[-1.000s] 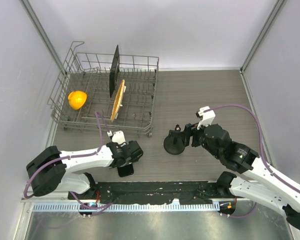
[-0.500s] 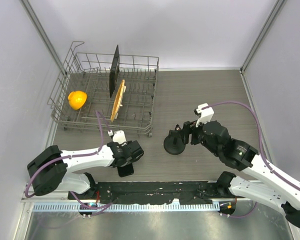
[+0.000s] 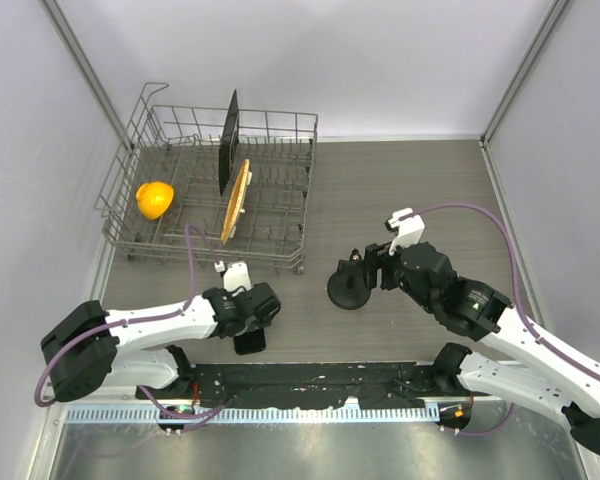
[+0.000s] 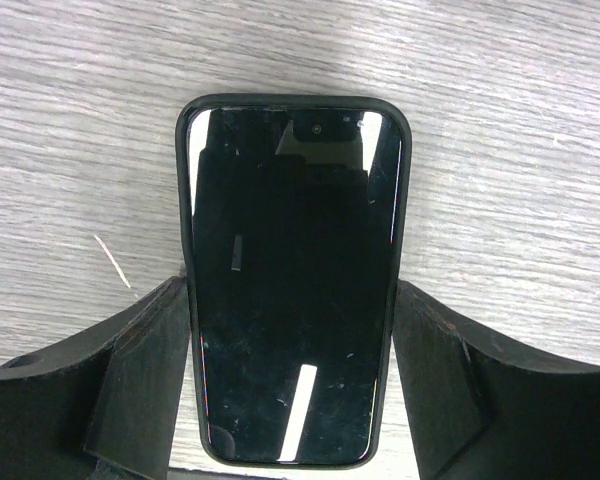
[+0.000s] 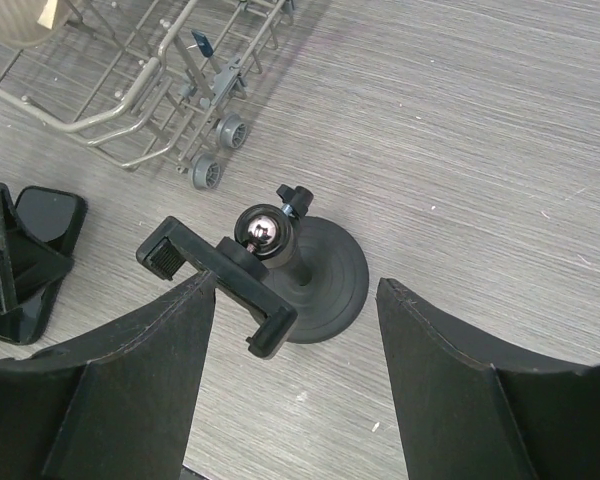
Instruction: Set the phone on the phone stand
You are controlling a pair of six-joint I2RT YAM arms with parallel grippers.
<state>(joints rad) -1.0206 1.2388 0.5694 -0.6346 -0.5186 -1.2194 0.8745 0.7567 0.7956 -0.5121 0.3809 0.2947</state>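
- phone point(image 4: 292, 290): glossy black glass face, mirror-like, in a duller black case
- phone stand point(image 5: 320, 285): matt black plastic, polished metal ball joint
- table point(image 3: 410, 190): matt grey wood-grain surface
- dish rack point(image 3: 307, 180): bare metal wire

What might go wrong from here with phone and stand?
1. The left gripper pinches only the lower half of the glossy phone, lying flat; it may slip or pivot on lifting.
2. The right gripper is open just short of the phone stand, not holding it; pushing the phone into the tilted clamp may tip it.
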